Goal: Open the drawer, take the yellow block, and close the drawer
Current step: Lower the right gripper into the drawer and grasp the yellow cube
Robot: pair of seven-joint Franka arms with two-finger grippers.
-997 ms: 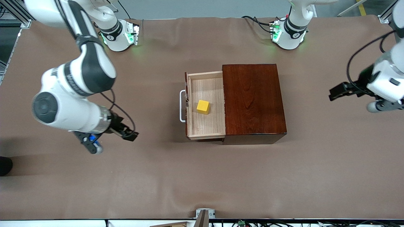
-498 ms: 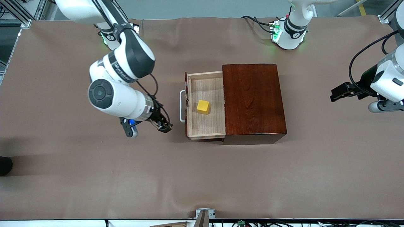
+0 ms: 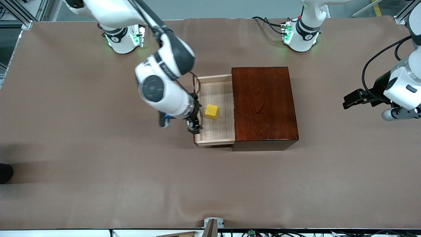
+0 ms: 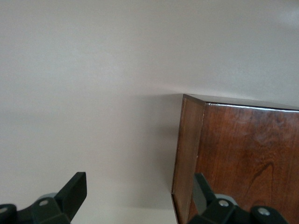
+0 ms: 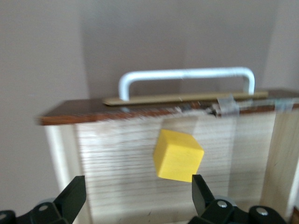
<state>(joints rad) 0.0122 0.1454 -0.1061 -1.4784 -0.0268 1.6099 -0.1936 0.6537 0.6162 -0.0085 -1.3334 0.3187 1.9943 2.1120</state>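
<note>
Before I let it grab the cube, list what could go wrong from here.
1. The right claw hangs open over the drawer's front edge, not centred on the yellow block; coming straight down, a finger may hit that wall.
2. In the right wrist view the block sits skewed to the fingers, so closing may twist it away.
3. The left claw waits open by the wooden box, out of the way.

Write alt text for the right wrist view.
A yellow block sits on the light-wood floor of the open drawer, seen between the open fingers of the right gripper. The drawer's white handle arches over its front edge.
</note>
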